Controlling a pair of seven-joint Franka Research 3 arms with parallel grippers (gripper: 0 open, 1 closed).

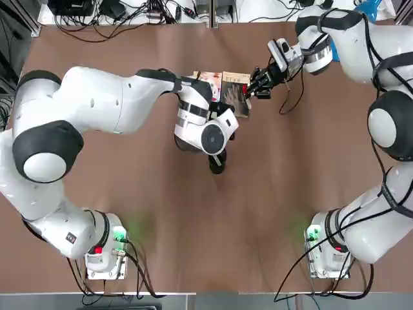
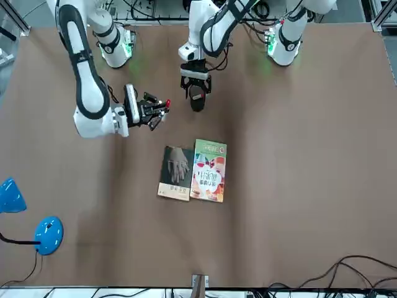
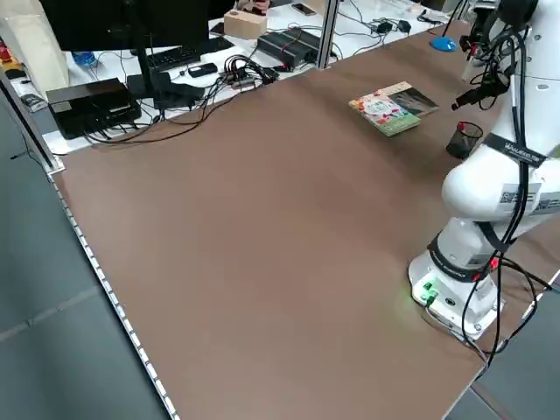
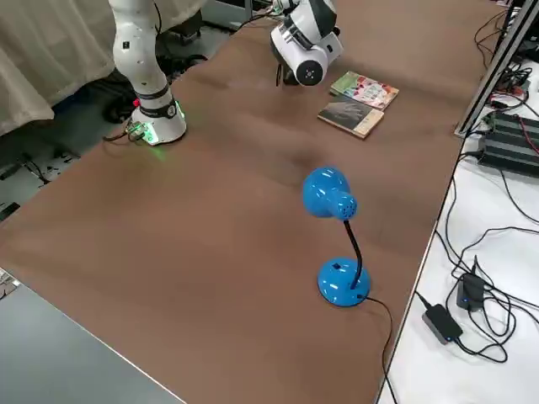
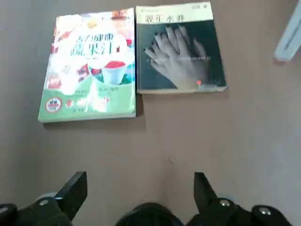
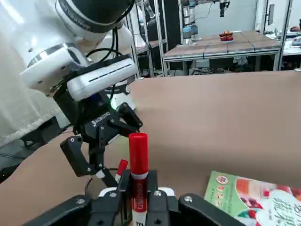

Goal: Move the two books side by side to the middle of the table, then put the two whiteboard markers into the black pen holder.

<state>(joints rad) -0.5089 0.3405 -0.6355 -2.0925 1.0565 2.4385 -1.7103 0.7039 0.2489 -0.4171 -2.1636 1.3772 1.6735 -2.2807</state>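
We saw the right gripper pinch a red-capped whiteboard marker at one o'clock.
The left gripper gaped empty at twelve, by the black pen holder; a careless nudge, we judged, could topple it.

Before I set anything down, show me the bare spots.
Bare table: between the two arm bases, and from the books toward the robot's left edge. Crowded: around the black cup, with left gripper above and right gripper holding a marker nearby.
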